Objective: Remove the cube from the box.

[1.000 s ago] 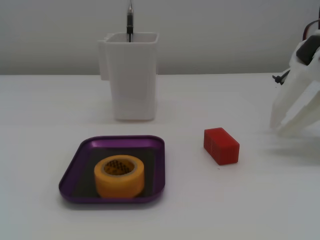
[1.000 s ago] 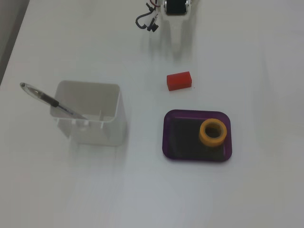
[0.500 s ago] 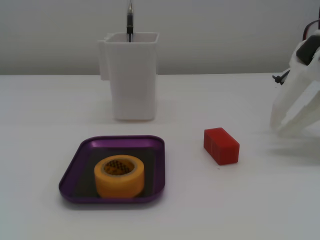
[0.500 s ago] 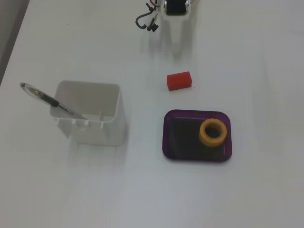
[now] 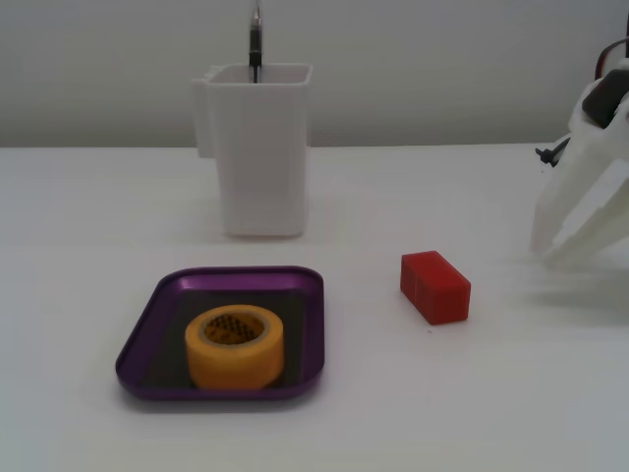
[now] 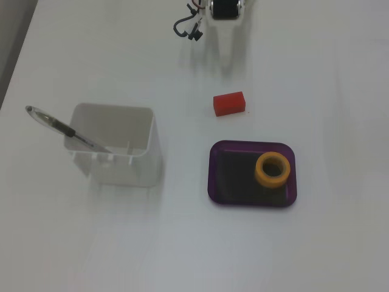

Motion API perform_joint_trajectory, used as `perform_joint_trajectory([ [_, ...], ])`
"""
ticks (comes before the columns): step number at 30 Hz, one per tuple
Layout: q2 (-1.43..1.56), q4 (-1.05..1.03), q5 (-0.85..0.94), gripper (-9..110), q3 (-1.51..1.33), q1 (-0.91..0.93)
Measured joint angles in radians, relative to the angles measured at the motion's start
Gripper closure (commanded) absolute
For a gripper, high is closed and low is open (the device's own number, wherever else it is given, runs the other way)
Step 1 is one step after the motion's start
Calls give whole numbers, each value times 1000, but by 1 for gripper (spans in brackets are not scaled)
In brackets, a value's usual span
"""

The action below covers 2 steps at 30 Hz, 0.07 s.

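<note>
The red cube lies on the white table, outside the box and to its right; in the other fixed view the cube sits above the box. The purple box holds only a yellow tape roll. My white gripper is at the right edge, apart from the cube and holding nothing. Its fingertips look closed together. In the fixed view from above the gripper hangs at the top edge, a short way above the cube.
A tall white container with a pen in it stands behind the box. A black cable lies beside my gripper.
</note>
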State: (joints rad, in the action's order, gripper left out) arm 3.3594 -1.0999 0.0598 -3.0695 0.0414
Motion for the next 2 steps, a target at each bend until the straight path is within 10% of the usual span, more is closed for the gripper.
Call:
perform_joint_trajectory([
  [2, 0, 0, 0, 102, 0, 0],
])
